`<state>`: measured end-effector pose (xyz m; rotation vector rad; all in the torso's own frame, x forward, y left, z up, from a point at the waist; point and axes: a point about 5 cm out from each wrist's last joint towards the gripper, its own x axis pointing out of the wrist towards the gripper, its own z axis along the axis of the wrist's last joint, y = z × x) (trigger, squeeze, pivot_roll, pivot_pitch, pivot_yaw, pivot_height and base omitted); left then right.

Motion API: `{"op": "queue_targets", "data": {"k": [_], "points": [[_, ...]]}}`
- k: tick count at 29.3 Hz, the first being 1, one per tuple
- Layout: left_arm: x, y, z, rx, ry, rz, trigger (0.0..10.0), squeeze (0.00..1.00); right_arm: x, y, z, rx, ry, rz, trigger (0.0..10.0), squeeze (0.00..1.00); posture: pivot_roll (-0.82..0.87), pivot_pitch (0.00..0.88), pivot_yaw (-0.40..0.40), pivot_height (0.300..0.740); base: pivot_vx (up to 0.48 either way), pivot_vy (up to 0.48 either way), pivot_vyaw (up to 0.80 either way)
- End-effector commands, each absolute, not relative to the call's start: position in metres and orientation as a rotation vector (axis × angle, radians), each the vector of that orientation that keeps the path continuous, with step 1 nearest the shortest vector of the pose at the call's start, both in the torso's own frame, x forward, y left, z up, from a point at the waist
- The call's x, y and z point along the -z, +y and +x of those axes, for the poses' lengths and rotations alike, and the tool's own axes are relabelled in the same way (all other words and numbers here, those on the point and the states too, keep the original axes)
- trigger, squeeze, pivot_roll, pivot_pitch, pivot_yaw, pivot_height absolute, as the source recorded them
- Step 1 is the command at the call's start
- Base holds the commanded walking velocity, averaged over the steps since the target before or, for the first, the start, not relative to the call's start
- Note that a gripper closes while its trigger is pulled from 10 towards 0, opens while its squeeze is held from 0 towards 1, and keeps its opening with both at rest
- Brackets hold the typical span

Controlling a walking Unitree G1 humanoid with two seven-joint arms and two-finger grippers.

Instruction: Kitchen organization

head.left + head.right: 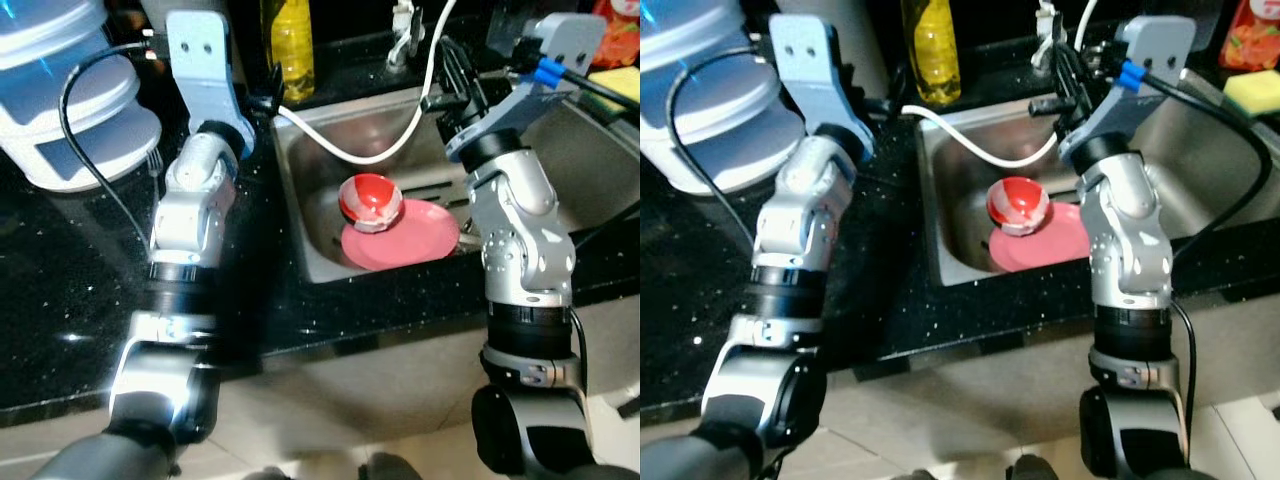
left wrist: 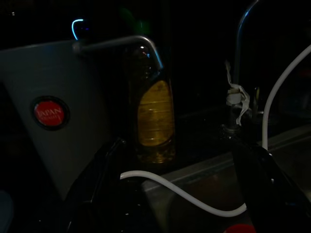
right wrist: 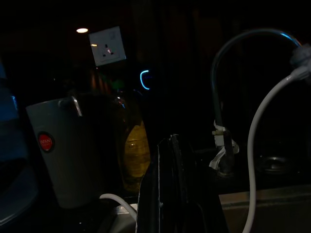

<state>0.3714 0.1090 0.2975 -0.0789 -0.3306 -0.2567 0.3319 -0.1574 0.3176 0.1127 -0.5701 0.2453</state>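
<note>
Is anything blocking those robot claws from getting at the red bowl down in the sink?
A white hose curves across the sink behind the red bowl, which sits on a pink plate. Nothing visible covers the bowl itself.

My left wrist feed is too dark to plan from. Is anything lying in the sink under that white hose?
Observer: Yes, a red and white bowl sits on a pink plate in the sink.
Operator: Where is the right gripper?
Observer: The right gripper is above the sink's back edge, beside the faucet, fingers together.
Operator: Anything to the right of the sink?
Observer: A yellow sponge lies at the far right.
</note>
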Motion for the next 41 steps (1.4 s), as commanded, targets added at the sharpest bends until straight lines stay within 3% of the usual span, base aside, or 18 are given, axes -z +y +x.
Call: {"op": "queue_targets", "data": {"k": [1,8,15,18,23,24,26,32,33,34,36,38,39,40,41], "points": [[-0.297,0.121,0.374,0.202,-0.308,-0.047,10.0,0.00,-0.320,-0.151,0.331,-0.268,-0.583,0.112,10.0,0.00,-0.12,0.036,0.138,0.740,0.000,0.000,0.00],[-0.283,0.141,0.388,0.094,-0.143,-0.009,10.0,0.00,-0.322,-0.151,0.331,-0.273,-0.587,0.095,10.0,0.00,-0.12,0.031,0.136,0.740,0.000,0.000,0.00],[-0.274,0.149,0.395,0.092,-0.057,-0.010,10.0,0.00,-0.322,-0.152,0.332,-0.275,-0.589,0.092,10.0,0.00,-0.12,0.027,0.133,0.740,0.000,0.000,0.00],[-0.250,0.163,0.406,0.024,0.100,-0.006,10.0,0.00,-0.323,-0.151,0.333,-0.277,-0.588,0.092,10.0,0.00,-0.12,0.026,0.131,0.740,0.000,0.000,0.00],[-0.229,0.177,0.412,-0.005,0.212,0.033,10.0,0.00,-0.323,-0.151,0.333,-0.278,-0.587,0.092,10.0,0.00,-0.12,0.030,0.130,0.740,0.000,0.000,0.00],[-0.222,0.183,0.413,-0.031,0.242,0.048,10.0,0.38,-0.323,-0.151,0.333,-0.278,-0.587,0.091,10.0,0.00,-0.12,0.032,0.130,0.740,0.000,0.000,0.00],[-0.213,0.191,0.413,-0.073,0.284,0.053,10.0,1.00,-0.322,-0.152,0.332,-0.276,-0.586,0.091,10.0,0.00,-0.12,0.035,0.135,0.740,0.000,0.000,0.00],[-0.216,0.176,0.415,-0.043,0.272,0.053,10.0,1.00,-0.322,-0.156,0.330,-0.262,-0.585,0.085,10.0,0.00,-0.14,0.044,0.140,0.740,0.000,0.000,0.00],[-0.217,0.174,0.415,-0.050,0.270,0.056,10.0,0.58,-0.321,-0.157,0.329,-0.259,-0.584,0.084,10.0,0.00,-0.14,0.044,0.141,0.740,0.000,0.000,0.00],[-0.216,0.172,0.416,-0.053,0.272,0.056,10.0,0.00,-0.321,-0.157,0.329,-0.258,-0.583,0.084,10.0,0.00,-0.14,0.044,0.141,0.740,0.000,0.000,0.00],[-0.215,0.168,0.416,-0.044,0.276,0.045,10.0,0.00,-0.321,-0.157,0.329,-0.258,-0.583,0.084,10.0,0.00,-0.14,0.044,0.141,0.740,0.000,0.000,0.00],[-0.201,0.163,0.415,-0.021,0.337,-0.073,10.0,0.00,-0.322,-0.156,0.330,-0.262,-0.584,0.084,10.0,0.00,-0.13,0.044,0.135,0.740,0.000,0.000,0.00],[-0.195,0.161,0.414,-0.011,0.367,-0.135,9.3,0.00,-0.322,-0.156,0.330,-0.264,-0.585,0.084,10.0,0.00,-0.13,0.044,0.135,0.740,0.000,0.000,0.00],[-0.195,0.161,0.414,-0.011,0.367,-0.135,9.3,0.00,-0.322,-0.156,0.330,-0.264,-0.585,0.084,10.0,0.00,-0.13,0.044,0.135,0.740,0.000,0.000,0.00],[-0.186,0.159,0.412,0.004,0.410,-0.235,7.3,0.00,-0.323,-0.155,0.331,-0.267,-0.587,0.082,10.0,0.00,-0.13,0.044,0.134,0.740,0.000,0.000,0.00]]}}
